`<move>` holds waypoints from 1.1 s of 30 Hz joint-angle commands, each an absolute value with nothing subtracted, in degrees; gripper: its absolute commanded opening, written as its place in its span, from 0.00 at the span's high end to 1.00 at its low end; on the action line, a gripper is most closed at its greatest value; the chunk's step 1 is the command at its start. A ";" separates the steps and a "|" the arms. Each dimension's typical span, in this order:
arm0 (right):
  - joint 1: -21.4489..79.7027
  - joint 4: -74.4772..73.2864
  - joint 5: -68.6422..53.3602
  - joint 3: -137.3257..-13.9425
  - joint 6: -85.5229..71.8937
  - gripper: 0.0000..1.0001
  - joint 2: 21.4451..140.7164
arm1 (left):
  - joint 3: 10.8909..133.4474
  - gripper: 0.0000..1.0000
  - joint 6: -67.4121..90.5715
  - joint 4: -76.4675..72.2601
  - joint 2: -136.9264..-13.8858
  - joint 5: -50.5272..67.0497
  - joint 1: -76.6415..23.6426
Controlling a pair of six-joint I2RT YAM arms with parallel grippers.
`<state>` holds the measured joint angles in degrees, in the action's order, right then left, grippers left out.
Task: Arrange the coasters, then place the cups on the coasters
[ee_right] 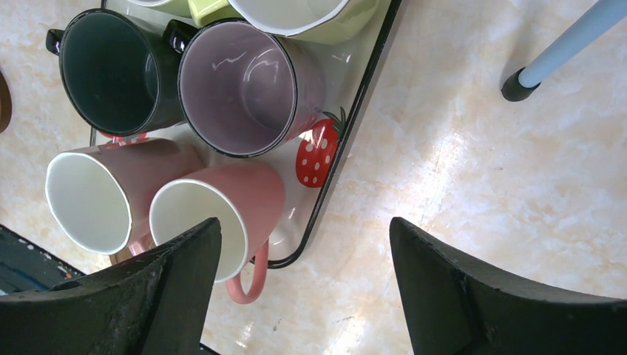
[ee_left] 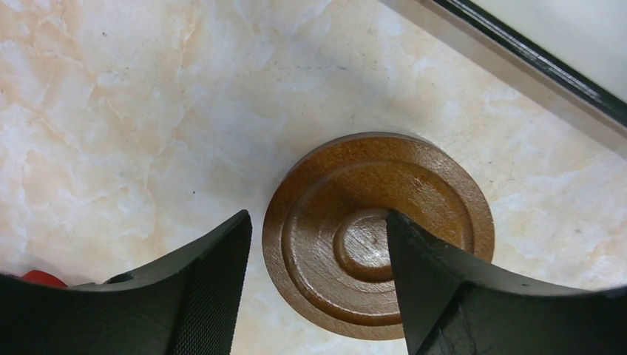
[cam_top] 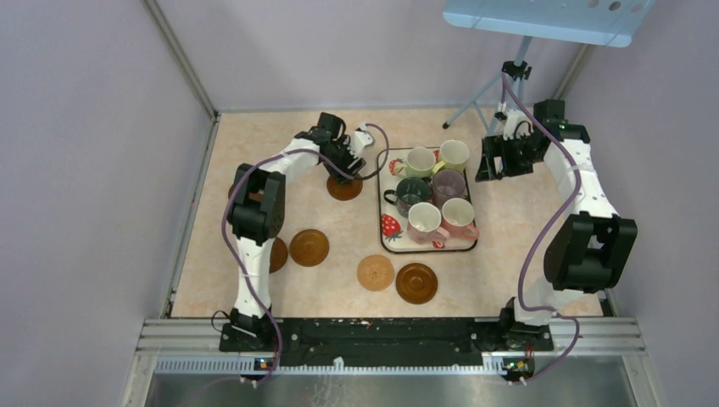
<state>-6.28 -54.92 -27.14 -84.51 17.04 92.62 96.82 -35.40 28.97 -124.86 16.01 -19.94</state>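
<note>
A dark brown coaster (ee_left: 333,222) lies flat on the marble table just left of the tray, below my left gripper (ee_left: 316,220). That gripper is open: one finger hangs over the disc's middle, the other stands clear of its left edge. More coasters lie nearer the arm bases: two dark brown (cam_top: 309,248) (cam_top: 416,282), one tan (cam_top: 375,272), and one (cam_top: 279,254) half hidden by the left arm. Several cups stand on the tray, among them dark green (ee_right: 111,70), purple (ee_right: 240,85) and pink (ee_right: 222,214). My right gripper (ee_right: 304,231) hangs open and empty beside the tray's right edge.
The white strawberry-print tray (cam_top: 428,247) sits mid-table. A tripod (cam_top: 490,91) stands at the back right, one foot (ee_right: 515,86) near the right gripper. A red scrap (ee_left: 41,278) shows by the left finger. Grey walls close in the table on three sides.
</note>
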 commanded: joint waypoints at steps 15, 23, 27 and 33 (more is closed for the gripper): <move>-6.68 -48.29 -31.95 -86.24 14.08 0.16 93.61 | 98.45 0.15 -23.86 43.49 -110.93 22.04 7.65; -6.68 -48.25 -33.35 -86.71 14.82 0.15 94.76 | 97.37 0.18 -22.36 41.78 -114.85 16.39 19.92; -6.69 -48.07 -32.18 -87.39 14.94 0.15 95.00 | 95.63 0.22 -23.89 41.19 -116.58 16.18 20.37; -6.68 -48.01 -30.71 -87.80 15.24 0.15 95.11 | 92.20 0.23 -25.49 38.46 -117.53 16.43 20.48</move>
